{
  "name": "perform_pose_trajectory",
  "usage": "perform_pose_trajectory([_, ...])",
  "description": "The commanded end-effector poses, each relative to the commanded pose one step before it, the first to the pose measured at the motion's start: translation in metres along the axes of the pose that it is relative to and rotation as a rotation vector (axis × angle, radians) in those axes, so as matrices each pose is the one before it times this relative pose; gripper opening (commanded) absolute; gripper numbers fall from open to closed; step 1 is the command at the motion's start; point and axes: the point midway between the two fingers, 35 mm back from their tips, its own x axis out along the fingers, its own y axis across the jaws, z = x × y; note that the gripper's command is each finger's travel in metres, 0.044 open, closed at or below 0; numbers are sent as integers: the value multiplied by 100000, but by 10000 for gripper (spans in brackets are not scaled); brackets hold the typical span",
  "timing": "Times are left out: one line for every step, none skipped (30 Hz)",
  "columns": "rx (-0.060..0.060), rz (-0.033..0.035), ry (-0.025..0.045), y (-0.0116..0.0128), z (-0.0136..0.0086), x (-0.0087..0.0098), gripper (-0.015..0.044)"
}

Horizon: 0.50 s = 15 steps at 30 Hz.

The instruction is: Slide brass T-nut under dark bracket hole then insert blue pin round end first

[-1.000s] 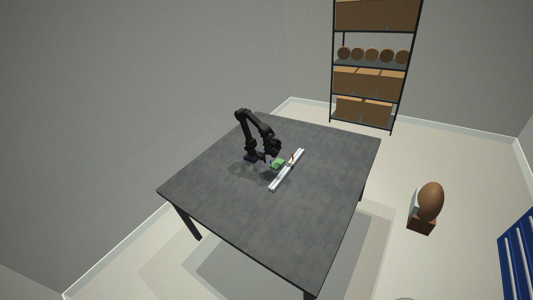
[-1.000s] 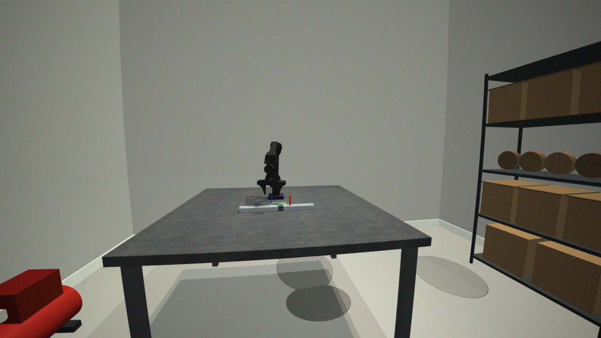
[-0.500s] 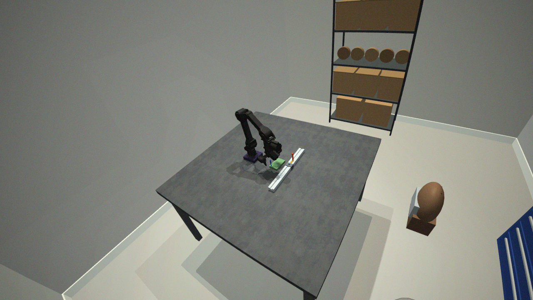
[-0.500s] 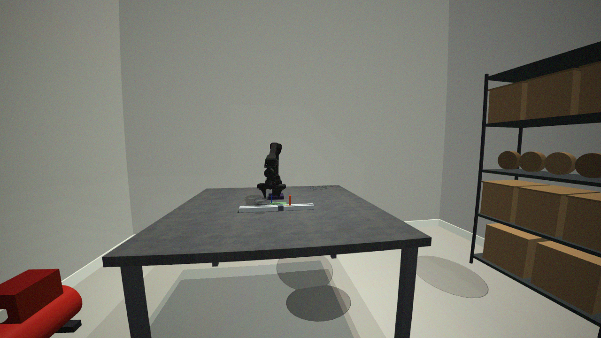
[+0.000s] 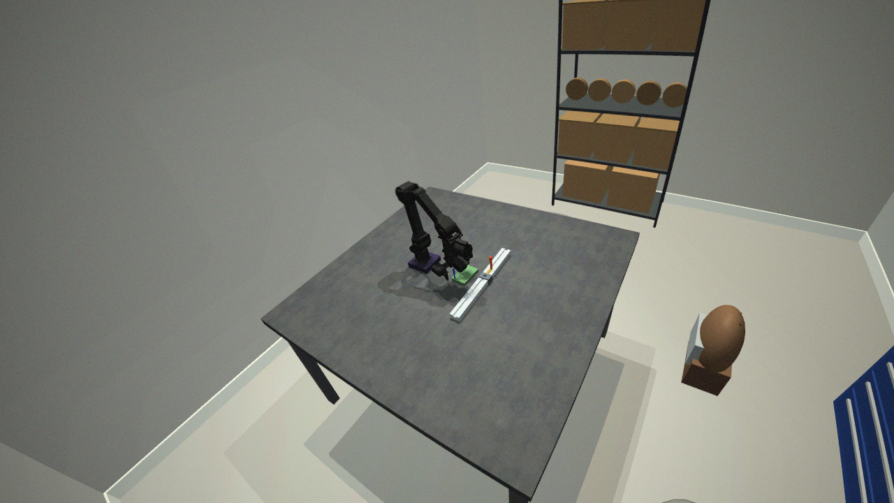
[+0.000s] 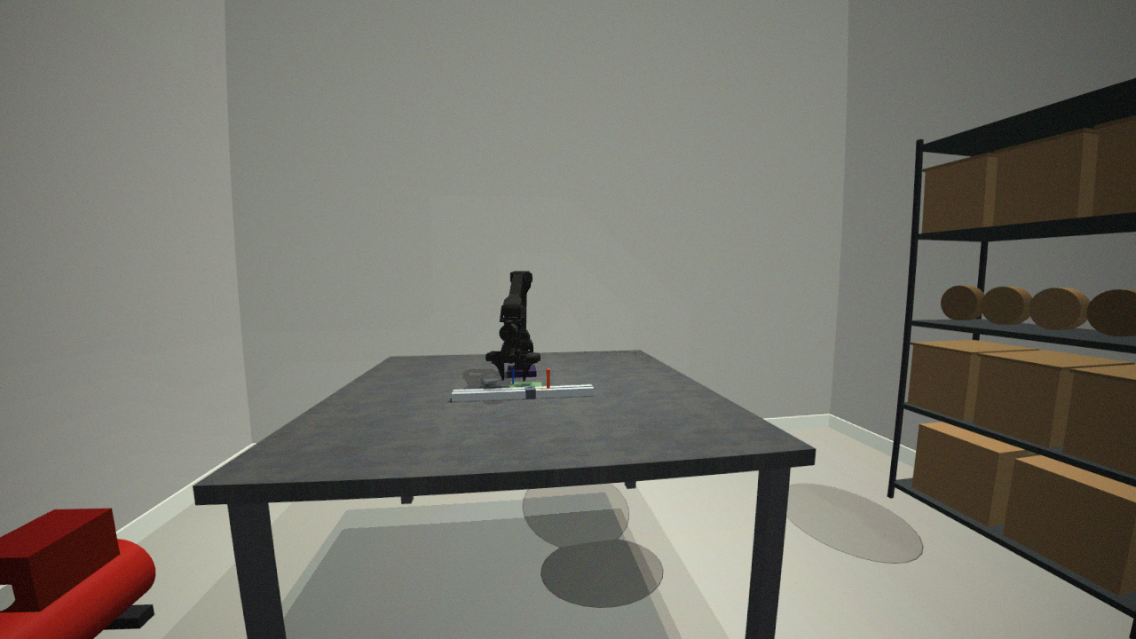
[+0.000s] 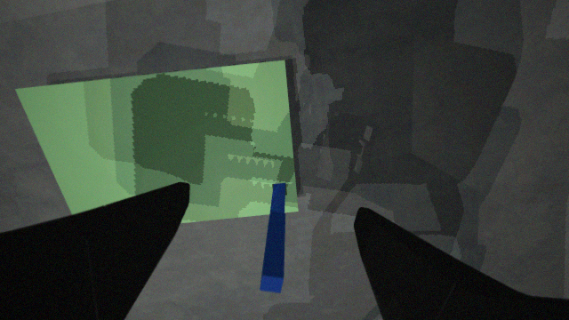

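Two-fingered claw (image 5: 455, 274) (image 6: 513, 378) (image 7: 275, 204) open, one finger each side of the blue pin (image 5: 454, 274) (image 6: 513, 375) (image 7: 274, 244), not touching. Near the dark bracket (image 5: 484, 275) (image 6: 530, 393), orange handle (image 5: 490, 263) (image 6: 548, 379) up.

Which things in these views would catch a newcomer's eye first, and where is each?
First, probably, the black arm, standing on the dark table with its jaws open around the upright blue pin. Next, the bright green tray beneath, and the orange handle sticking up from the pale rail.
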Motion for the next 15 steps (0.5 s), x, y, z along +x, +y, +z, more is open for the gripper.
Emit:
perform_pose_trajectory([-631,279,223,29,-76,152,282])
perform_pose_trajectory([0,0,0,0,0,0,256])
perform_pose_trajectory([0,0,0,0,0,0,230])
perform_pose_trajectory([0,0,0,0,0,0,204])
perform_pose_trajectory([0,0,0,0,0,0,177])
perform_pose_trajectory([0,0,0,0,0,0,151])
perform_pose_trajectory([0,0,0,0,0,0,125])
perform_pose_trajectory([0,0,0,0,0,0,99])
perform_pose_trajectory([0,0,0,0,0,0,72])
perform_pose_trajectory([0,0,0,0,0,0,46])
perform_pose_trajectory([0,0,0,0,0,0,20])
perform_pose_trajectory([0,0,0,0,0,0,-6])
perform_pose_trajectory([0,0,0,0,0,0,-33])
perform_pose_trajectory([0,0,0,0,0,0,-59])
perform_pose_trajectory([0,0,0,0,0,0,-85])
